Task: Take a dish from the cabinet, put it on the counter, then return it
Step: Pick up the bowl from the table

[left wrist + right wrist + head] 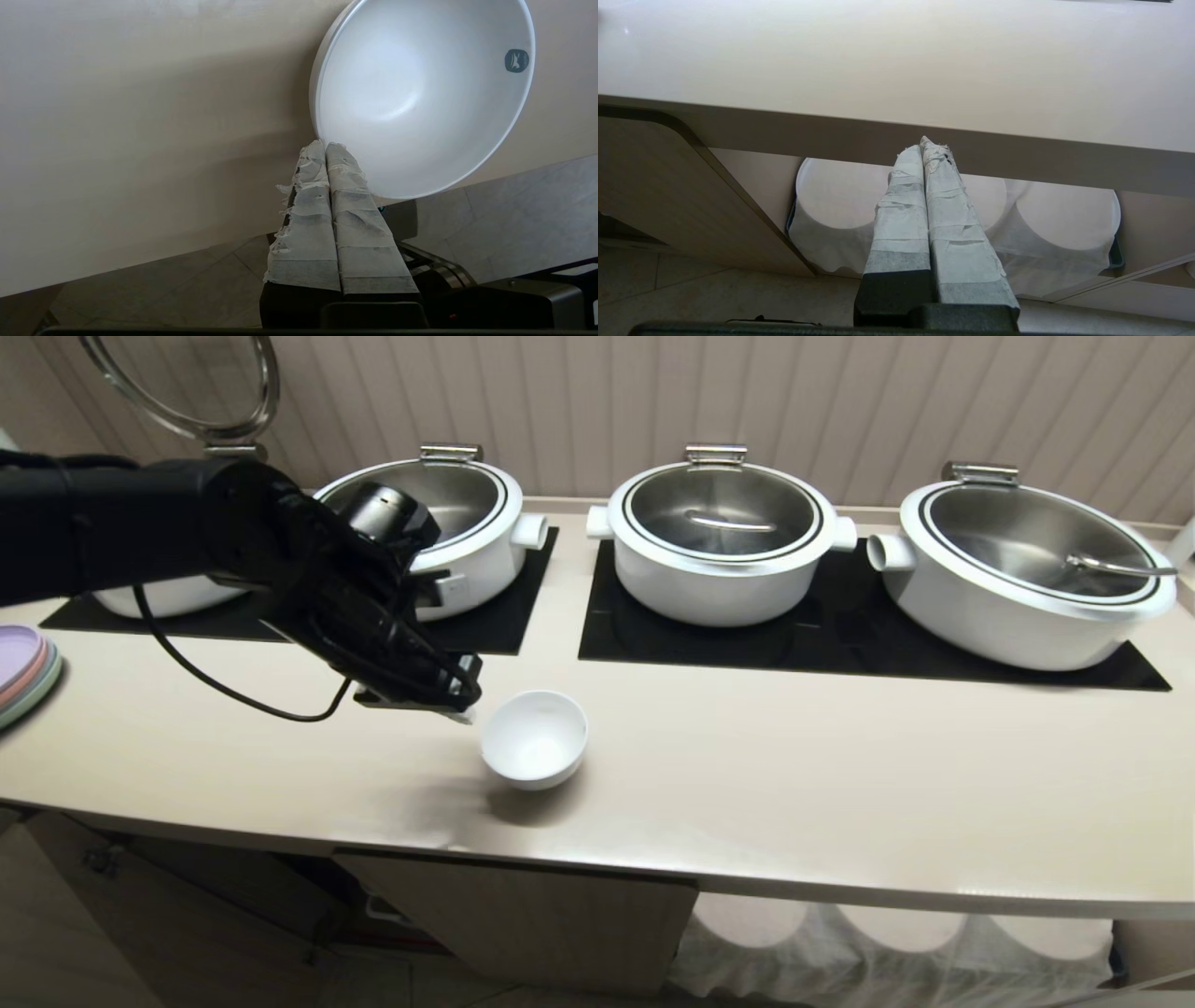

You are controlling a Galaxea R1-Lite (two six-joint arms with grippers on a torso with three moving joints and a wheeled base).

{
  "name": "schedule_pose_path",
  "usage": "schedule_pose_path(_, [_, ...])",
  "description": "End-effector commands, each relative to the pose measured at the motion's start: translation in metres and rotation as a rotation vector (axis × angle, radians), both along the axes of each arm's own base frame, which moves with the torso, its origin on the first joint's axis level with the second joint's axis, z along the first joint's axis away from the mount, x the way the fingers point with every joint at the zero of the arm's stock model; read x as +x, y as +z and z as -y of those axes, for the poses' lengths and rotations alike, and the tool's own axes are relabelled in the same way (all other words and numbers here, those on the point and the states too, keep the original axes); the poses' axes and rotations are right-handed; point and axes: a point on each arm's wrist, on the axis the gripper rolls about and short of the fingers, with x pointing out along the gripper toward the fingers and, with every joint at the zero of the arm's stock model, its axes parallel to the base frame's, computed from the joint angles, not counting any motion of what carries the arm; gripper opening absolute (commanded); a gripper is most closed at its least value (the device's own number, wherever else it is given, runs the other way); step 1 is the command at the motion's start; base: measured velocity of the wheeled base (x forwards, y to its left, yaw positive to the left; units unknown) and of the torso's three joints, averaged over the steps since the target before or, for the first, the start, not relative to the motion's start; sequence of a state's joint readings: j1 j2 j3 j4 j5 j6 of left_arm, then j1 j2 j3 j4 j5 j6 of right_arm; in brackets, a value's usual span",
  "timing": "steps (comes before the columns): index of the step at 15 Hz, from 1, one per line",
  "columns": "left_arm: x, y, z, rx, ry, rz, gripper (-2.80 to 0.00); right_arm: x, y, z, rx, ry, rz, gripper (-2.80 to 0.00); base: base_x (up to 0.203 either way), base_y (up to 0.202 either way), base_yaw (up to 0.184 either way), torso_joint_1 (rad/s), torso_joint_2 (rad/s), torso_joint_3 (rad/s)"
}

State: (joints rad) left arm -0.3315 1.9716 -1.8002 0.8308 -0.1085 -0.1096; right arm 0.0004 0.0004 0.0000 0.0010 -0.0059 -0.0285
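The dish point(534, 737), a small white bowl, stands upright on the beige counter point(794, 775) near its front edge; it fills much of the left wrist view point(420, 93). My left gripper point(464, 712) point(325, 145) hovers just left of the bowl's rim, shut, its taped fingers pressed together with nothing between them. The cabinet point(523, 915) lies below the counter, with one pale door point(668, 186) swung open. My right gripper point(927, 143) is parked low in front of the counter's edge, shut and empty.
Four large white pots point(724, 537) with steel lids sit on black inset panels point(840, 635) at the back of the counter. Pastel plates point(23, 672) are stacked at the far left. White stacked dishes under a cloth point(1059, 233) show beneath the counter.
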Motion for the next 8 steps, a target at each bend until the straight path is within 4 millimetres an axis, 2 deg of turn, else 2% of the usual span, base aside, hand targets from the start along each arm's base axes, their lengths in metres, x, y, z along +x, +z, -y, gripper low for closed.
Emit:
schedule_pose_path(1, [0.0003,-0.0033,0.0041,0.003,-0.009,-0.013,-2.8,0.0,0.0,0.0,-0.001,-0.001,0.001,-2.8,0.0,0.0,0.0,0.0,0.0,0.0])
schedule_pose_path(2, [0.0001,-0.0033,0.0047,0.002,-0.011,-0.014,0.0,0.0,0.0001,0.0,-0.001,0.001,0.001,-2.8,0.0,0.0,0.0,0.0,0.0,0.0])
schedule_pose_path(8, [0.0018,0.0022,0.0047,-0.003,-0.013,0.013,0.0,0.0,0.0,0.0,-0.001,-0.001,0.0,-2.8,0.0,0.0,0.0,0.0,0.0,0.0])
